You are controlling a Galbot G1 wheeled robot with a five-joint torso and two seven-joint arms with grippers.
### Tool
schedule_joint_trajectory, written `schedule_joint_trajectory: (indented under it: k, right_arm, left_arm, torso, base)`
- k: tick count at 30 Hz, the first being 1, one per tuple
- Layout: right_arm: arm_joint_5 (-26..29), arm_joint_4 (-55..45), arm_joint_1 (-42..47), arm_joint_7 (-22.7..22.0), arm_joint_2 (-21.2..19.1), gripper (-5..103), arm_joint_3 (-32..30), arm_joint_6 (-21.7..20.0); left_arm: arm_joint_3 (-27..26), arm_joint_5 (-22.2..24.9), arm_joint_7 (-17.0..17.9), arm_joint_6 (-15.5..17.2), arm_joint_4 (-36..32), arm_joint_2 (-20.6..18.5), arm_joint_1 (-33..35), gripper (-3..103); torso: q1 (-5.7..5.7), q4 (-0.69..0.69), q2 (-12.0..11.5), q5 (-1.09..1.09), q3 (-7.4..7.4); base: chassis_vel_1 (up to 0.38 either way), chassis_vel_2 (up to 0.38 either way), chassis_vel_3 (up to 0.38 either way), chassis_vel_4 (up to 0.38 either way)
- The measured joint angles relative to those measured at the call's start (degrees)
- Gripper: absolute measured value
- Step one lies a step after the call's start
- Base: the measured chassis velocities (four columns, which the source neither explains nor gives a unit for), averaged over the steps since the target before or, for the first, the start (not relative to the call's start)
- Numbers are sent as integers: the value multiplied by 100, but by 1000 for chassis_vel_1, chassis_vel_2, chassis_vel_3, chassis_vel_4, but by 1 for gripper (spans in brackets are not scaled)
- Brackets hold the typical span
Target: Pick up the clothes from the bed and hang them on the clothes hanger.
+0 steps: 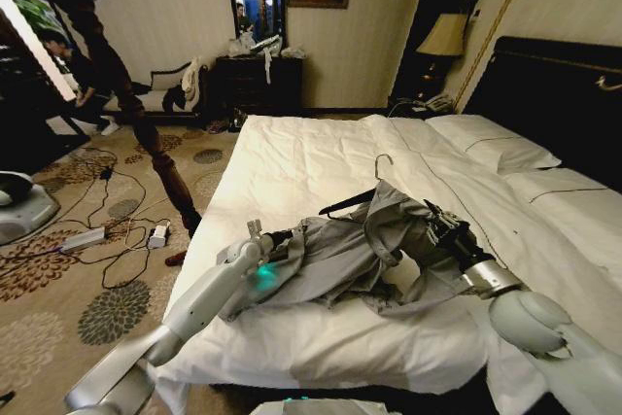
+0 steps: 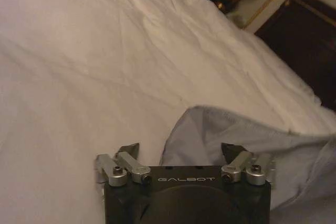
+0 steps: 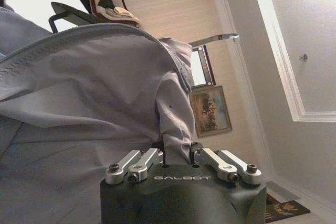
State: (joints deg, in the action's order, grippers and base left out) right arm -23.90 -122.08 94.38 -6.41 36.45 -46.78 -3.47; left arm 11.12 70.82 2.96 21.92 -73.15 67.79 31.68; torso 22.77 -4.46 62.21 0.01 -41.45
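The large double bed (image 1: pixel 321 167) with its white duvet lay nearest, one wrinkled grey thin-fabric shirt (image 1: pixel 340 250) on it between both grippers. The right gripper (image 3: pixel 177 153) had its fingers closed on a shirt fold; the left gripper (image 2: pixel 181 153) had fingers spread, cloth just ahead. One slim dark hanger (image 1: pixel 352 199) sat inside the collar. The shirt looked light, limp, slippery: better gripped at seams.

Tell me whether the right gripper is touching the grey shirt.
Touching. In the right wrist view, the right gripper has its fingers pinched shut on a fold of the grey shirt, with fabric running straight between them.
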Motion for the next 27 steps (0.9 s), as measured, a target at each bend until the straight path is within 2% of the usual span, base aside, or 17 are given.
schedule_joint_trajectory:
  k: [2, 5, 6, 9, 10, 11, 14, 17, 18, 20, 21, 22, 23, 25, 27]
  right_arm:
    - [3, -2, -9, 0, -2, 19, 3, 0]
    - [10, -11, -14, -1, -4, 19, 5, 0]
    - [10, -11, -14, -1, -4, 19, 5, 0]
    - [10, -12, 21, -7, 14, 19, 6, 2]
    - [10, -12, 21, -7, 14, 19, 6, 2]
    - [8, -12, 38, -11, 22, 19, 7, 5]
    - [6, -10, 45, -13, 35, 19, 14, 12]
    - [6, 11, 66, -17, 46, 19, 22, 18]
    - [6, 11, 66, -17, 46, 19, 22, 18]
    - [5, 12, 89, -21, 43, 19, 31, 26]
    - [4, 12, 90, -22, 41, 19, 41, 29]
    - [3, 12, 89, -22, 41, 19, 53, 30]
    - [3, 12, 89, -22, 41, 19, 53, 30]
    - [3, 13, 84, -23, 40, 19, 72, 31]
    - [4, 13, 102, -24, 41, 19, 84, 34]
  left_arm:
    - [57, -41, -31, -6, 49, 12, -22, 85]
    - [147, -100, -93, -62, 136, 68, -57, 69]
    - [147, -100, -93, -62, 136, 68, -57, 69]
    - [181, -116, -109, -130, 149, 119, -67, 58]
    - [181, -116, -109, -130, 149, 119, -67, 58]
    - [204, -124, -109, -154, 154, 121, -71, 47]
    - [211, -131, -108, -181, 155, 113, -73, 42]
    - [199, -126, -104, -204, 71, 20, -68, 25]
    - [199, -126, -104, -204, 71, 20, -68, 25]
    - [180, -126, -102, -238, -1, -75, -68, 15]
    - [178, -128, -101, -252, -32, -114, -70, 15]
    - [176, -128, -101, -264, -65, -148, -73, 10]
    - [176, -128, -101, -264, -65, -148, -73, 10]
    - [171, -120, -96, -280, -173, -216, -82, 2]
    - [166, -107, -93, -292, -281, -275, -83, 1]
  torso:
    - [0, 0, 0, 0, 0]
    - [0, 1, 0, -1, 0]
    - [0, 1, 0, -1, 0]
    - [0, -1, 0, -1, 0]
    - [0, -1, 0, -1, 0]
    - [0, -1, 0, -1, 0]
    - [0, 0, 0, -1, 0]
    - [0, 0, 0, -1, 1]
    - [0, 0, 0, -1, 1]
    - [0, 0, 0, -1, 1]
    - [0, 0, 0, -1, 1]
    - [0, 0, 0, -1, 1]
    - [0, 0, 0, -1, 1]
    - [0, 0, 0, -1, 1]
    - [0, 0, 0, -1, 1]
  base:
    - [0, 0, 0, 0]
    - [0, 0, 0, 0]
    - [0, 0, 0, 0]
    - [0, 0, 0, 0]
    - [0, 0, 0, 0]
    - [0, 0, 0, 0]
    - [0, 0, 0, 0]
    - [0, 0, 0, 0]
    - [0, 0, 0, 0]
    - [0, 0, 0, 0]
    - [0, 0, 0, 0]
    - [0, 0, 0, 0]
    - [0, 0, 0, 0]
    - [0, 0, 0, 0]
    - [0, 0, 0, 0]
